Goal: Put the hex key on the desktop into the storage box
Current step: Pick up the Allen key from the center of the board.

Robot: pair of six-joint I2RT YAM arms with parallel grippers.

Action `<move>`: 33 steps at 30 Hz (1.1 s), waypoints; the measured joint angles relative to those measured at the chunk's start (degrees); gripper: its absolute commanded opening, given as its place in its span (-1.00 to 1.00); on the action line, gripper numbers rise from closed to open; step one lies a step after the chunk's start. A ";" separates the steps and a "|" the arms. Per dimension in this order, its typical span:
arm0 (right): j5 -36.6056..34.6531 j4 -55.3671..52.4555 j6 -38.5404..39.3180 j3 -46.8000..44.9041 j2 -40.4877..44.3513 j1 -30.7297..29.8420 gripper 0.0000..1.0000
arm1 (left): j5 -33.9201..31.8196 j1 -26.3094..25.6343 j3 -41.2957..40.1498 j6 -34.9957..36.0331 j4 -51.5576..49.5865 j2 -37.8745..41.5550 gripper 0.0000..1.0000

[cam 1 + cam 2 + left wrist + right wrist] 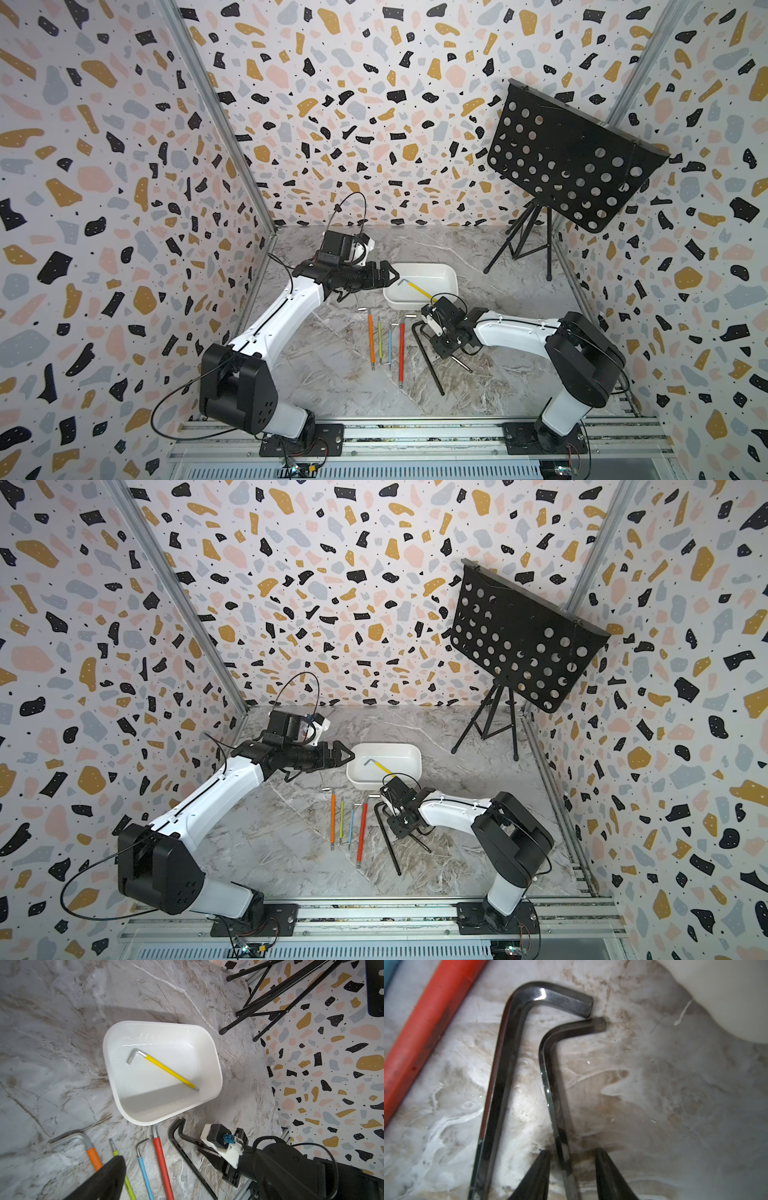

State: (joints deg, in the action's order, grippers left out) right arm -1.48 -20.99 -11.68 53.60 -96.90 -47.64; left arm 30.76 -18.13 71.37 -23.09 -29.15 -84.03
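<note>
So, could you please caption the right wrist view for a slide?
Open jaws straddle the thin black steel hex key on the marble-patterned desktop, beside a thicker black hex key.

I see 1 hex key [420, 290] in the storage box [400, 303] on the desktop [332, 382]. From the box, 4 sleeved hex keys [401, 349] lie at 7 o'clock, 2 bare hex keys [429, 361] at 6 and a stand [517, 245] at 2.
</note>
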 measured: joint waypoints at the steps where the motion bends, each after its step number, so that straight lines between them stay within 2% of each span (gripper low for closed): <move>1: -0.13 0.13 -0.09 -0.04 0.00 -0.09 -0.25 | 0.00 0.00 0.00 0.00 0.00 0.00 0.99; 4: -0.46 0.39 -0.20 -0.11 0.00 -0.26 -0.37 | 0.00 0.00 0.00 0.00 0.00 0.00 0.99; 6: -0.57 0.59 -0.24 -0.15 -0.02 -0.46 -0.62 | -0.02 0.00 0.00 0.00 0.00 0.00 0.99; 10: -0.68 1.46 -0.81 -0.28 -0.07 -0.85 -0.92 | -0.07 0.00 0.00 0.02 -0.02 0.00 0.99; 12: -0.70 1.64 -0.98 -0.28 -0.02 -0.85 -1.00 | -0.09 0.00 0.00 0.02 -0.02 0.00 0.99; 24: -1.25 2.05 -1.14 -1.66 1.55 -0.85 -1.00 | -0.28 0.00 0.00 0.20 -0.15 0.00 0.99; 33: -3.52 -2.62 -1.18 -2.95 8.83 -0.74 -1.00 | -0.28 0.00 0.00 0.22 -0.15 0.00 0.99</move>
State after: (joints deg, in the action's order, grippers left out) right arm -4.99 -23.62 -12.86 50.65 -88.07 -48.38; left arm 30.48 -18.13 71.37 -22.87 -29.30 -84.03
